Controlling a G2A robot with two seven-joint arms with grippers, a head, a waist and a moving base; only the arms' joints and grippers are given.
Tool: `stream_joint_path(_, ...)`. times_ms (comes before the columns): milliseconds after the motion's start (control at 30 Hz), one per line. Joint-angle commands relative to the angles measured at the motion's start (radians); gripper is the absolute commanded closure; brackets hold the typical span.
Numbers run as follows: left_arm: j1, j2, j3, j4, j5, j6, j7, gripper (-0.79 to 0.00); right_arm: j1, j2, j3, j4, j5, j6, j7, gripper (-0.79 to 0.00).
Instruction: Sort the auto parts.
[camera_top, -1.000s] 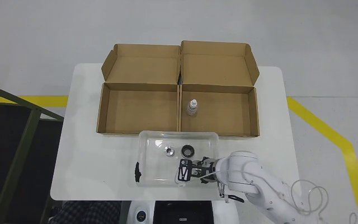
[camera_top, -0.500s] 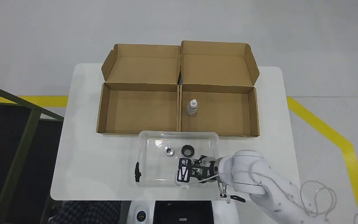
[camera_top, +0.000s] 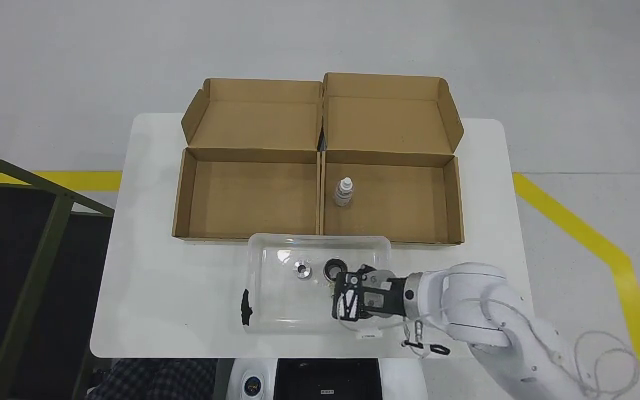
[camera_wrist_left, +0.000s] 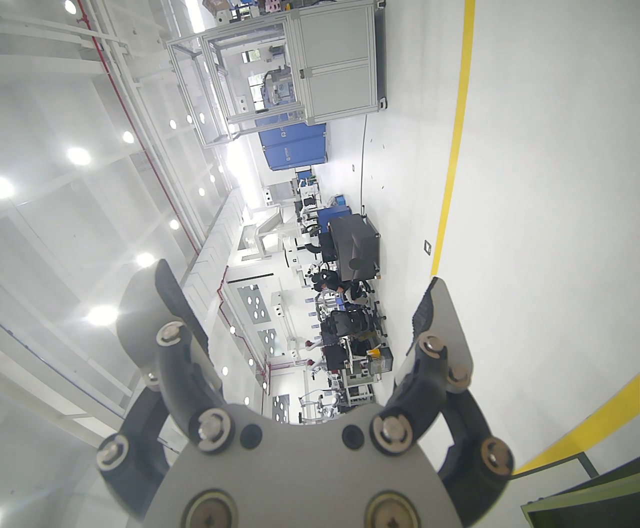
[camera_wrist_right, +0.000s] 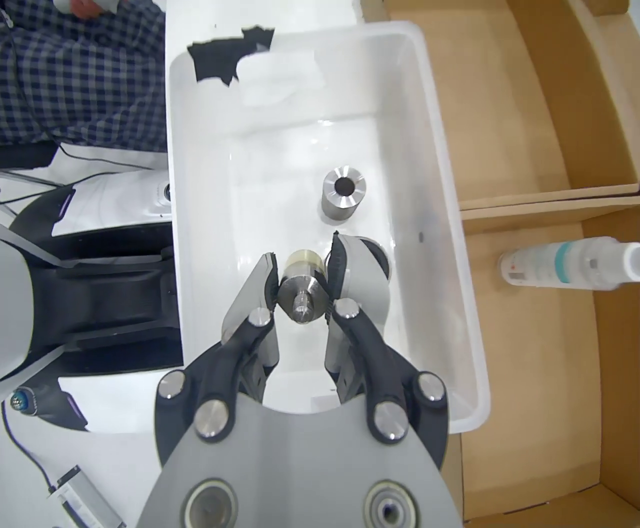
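Note:
A clear plastic bin (camera_top: 262, 270) stands at the table's front. In it are a steel bushing (camera_top: 300, 268) and a black ring (camera_top: 335, 268). My right gripper (camera_top: 347, 300) is above the bin, near its front right. In the right wrist view this gripper (camera_wrist_right: 300, 287) is shut on a small metal shaft part (camera_wrist_right: 299, 296), well above the bin floor (camera_wrist_right: 280, 165) and beside the bushing (camera_wrist_right: 343, 192). My left gripper (camera_wrist_left: 300, 320) is open, holds nothing and points out into the room.
Two open cardboard boxes stand behind the bin, the left box (camera_top: 250, 195) and the right box (camera_top: 400, 200). A small white bottle (camera_top: 343, 190) stands in the right box near the divider. Black tape (camera_top: 244, 305) sticks to the bin's left end.
My right gripper has moved up. The bushing, ring and bottle have stayed put.

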Motion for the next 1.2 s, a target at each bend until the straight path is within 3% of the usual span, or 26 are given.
stream_joint_path(0,0.0,0.0,0.0,0.0,0.0,0.0,0.0,-0.785,-0.012,0.003,0.025,0.001,-0.005,-0.004,-0.055,0.0)
stream_joint_path(567,0.0,0.0,0.0,0.0,0.0,0.0,0.0,-0.785,-0.035,0.009,0.203,0.014,-0.02,-0.012,-0.509,0.0)
stream_joint_path(1167,0.0,0.0,0.0,0.0,0.0,0.0,0.0,-0.785,-0.096,0.008,0.329,-0.014,-0.031,0.025,-0.763,0.0)
